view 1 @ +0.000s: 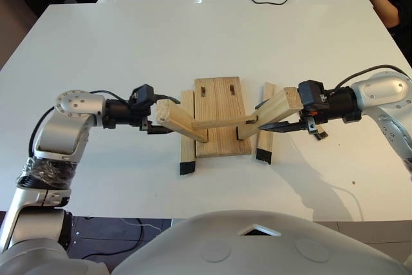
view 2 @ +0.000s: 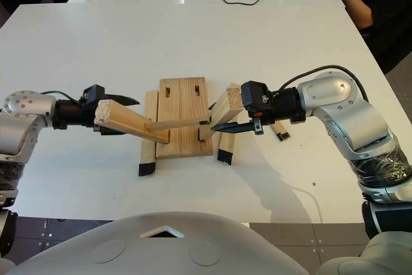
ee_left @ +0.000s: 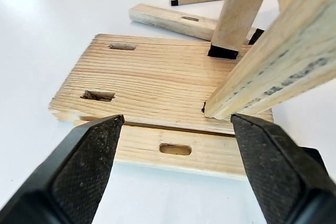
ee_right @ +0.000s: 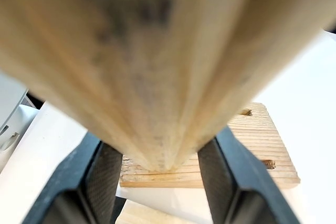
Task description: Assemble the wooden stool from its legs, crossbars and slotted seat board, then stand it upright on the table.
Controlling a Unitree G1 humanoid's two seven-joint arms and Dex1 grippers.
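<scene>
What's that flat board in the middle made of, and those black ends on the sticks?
Seat board: bare, unvarnished softwood by the look, with plain grain lines and rough-cut slots. Black tip of a leg lying beside it: a matt black coat or cap, paint or rubber; the look leaves it open.

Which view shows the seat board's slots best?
Left wrist view: the seat board is close, two slots plain on its face. The eye views show the whole board from above, slots small at its far end, the crossbar across it. The right wrist view shows a corner behind the held leg.
</scene>
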